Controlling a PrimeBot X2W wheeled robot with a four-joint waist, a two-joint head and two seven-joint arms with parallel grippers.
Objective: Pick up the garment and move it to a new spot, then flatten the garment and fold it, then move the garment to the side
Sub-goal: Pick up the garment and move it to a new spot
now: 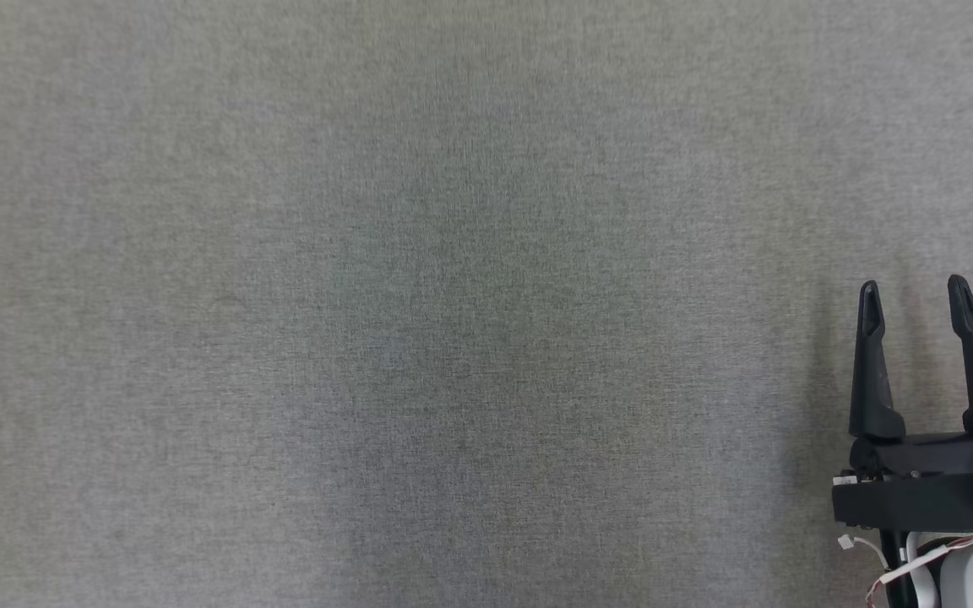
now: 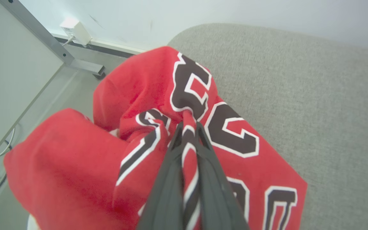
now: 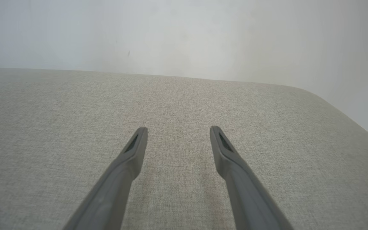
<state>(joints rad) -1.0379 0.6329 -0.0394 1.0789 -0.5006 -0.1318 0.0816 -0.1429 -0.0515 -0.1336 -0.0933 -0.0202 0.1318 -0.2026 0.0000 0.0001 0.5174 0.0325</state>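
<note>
Grip's on: left fingers [image 2: 214, 179] pinch a fold of the red garment [image 2: 59, 159] at the tabletop [image 2: 299, 95] edge; right fingers [image 1: 872, 371] spread, idle. Lift high, slowly, so trailing cloth clears it.

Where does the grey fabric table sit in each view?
Head view: grey fabric table left and centre, open right end effector lower right.
Left wrist view: upper right, partly under the red garment the left end effector pinches.
Right wrist view: lower two thirds.
Shared landmark: pale wall, both wrist views.
</note>
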